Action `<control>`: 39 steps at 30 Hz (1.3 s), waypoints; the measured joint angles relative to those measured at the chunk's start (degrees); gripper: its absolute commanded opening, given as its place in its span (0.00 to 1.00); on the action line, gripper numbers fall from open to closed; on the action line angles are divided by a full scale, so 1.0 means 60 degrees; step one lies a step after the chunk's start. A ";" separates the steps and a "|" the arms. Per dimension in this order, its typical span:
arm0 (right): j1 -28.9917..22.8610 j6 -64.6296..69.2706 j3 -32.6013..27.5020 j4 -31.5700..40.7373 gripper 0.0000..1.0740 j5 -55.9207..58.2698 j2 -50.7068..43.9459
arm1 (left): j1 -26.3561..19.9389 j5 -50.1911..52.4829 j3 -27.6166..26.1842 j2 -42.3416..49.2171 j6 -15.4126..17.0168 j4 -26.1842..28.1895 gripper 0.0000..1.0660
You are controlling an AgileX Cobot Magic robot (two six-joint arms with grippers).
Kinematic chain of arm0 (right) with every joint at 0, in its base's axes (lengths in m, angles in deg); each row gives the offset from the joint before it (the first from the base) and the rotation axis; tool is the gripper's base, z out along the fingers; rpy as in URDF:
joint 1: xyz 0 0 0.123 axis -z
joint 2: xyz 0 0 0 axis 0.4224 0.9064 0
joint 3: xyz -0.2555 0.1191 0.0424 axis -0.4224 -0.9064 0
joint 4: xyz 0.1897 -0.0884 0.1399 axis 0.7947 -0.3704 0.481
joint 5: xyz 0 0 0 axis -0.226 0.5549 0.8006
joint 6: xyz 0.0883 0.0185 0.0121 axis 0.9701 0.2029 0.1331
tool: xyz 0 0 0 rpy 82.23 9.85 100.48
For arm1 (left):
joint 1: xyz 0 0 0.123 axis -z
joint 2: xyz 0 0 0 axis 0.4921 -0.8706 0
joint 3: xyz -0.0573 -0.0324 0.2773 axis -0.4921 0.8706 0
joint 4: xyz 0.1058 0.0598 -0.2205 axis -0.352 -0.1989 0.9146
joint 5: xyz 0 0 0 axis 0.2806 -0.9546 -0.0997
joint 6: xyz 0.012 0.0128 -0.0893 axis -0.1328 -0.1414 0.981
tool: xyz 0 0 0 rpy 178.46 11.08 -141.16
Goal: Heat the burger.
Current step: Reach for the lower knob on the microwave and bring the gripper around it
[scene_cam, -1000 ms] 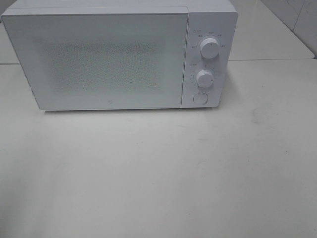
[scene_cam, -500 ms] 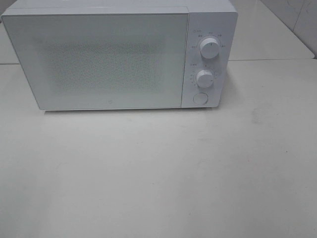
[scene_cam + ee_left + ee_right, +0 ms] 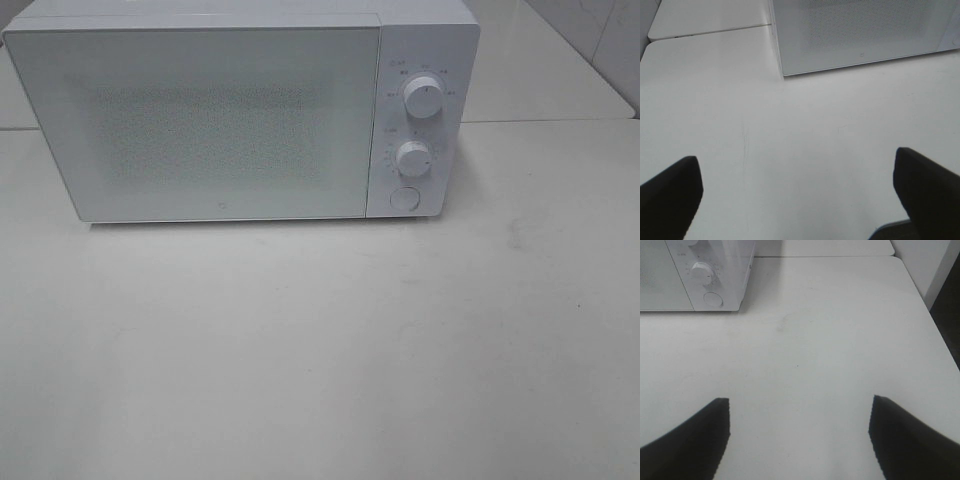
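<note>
The burger is out of view in every frame. A white microwave (image 3: 240,110) stands at the back of the table with its door (image 3: 200,120) shut; its lower corner (image 3: 860,35) and its control panel (image 3: 710,277) show in the wrist views. Neither arm appears in the exterior high view. My left gripper (image 3: 795,192) is open over bare table in front of the microwave's left end, nothing between its black fingers (image 3: 670,195). My right gripper (image 3: 797,432) is open too, over bare table to the microwave's right, with nothing between its fingers (image 3: 905,440).
On the microwave's right panel are two white knobs (image 3: 423,97) (image 3: 413,157) and a round button (image 3: 404,198). The white table (image 3: 320,350) stretches in front. A second tabletop (image 3: 540,70) adjoins behind. The table's right edge (image 3: 940,340) drops off near a wall.
</note>
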 measured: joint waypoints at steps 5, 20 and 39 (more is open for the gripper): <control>0.0000 0.0000 0.0000 0.0000 0.70 0.0000 0.0000 | 0.0000 0.0000 0.0000 0.0000 0.0000 0.0000 0.91; 0.0000 0.0000 0.0000 0.0000 0.70 0.0000 0.0000 | 0.0000 0.0000 0.0000 0.0000 0.0000 -0.0010 0.91; 0.0000 0.0000 0.0000 0.0000 0.70 0.0000 0.0000 | 0.0000 0.0000 0.0000 0.0000 0.0000 -0.0010 0.91</control>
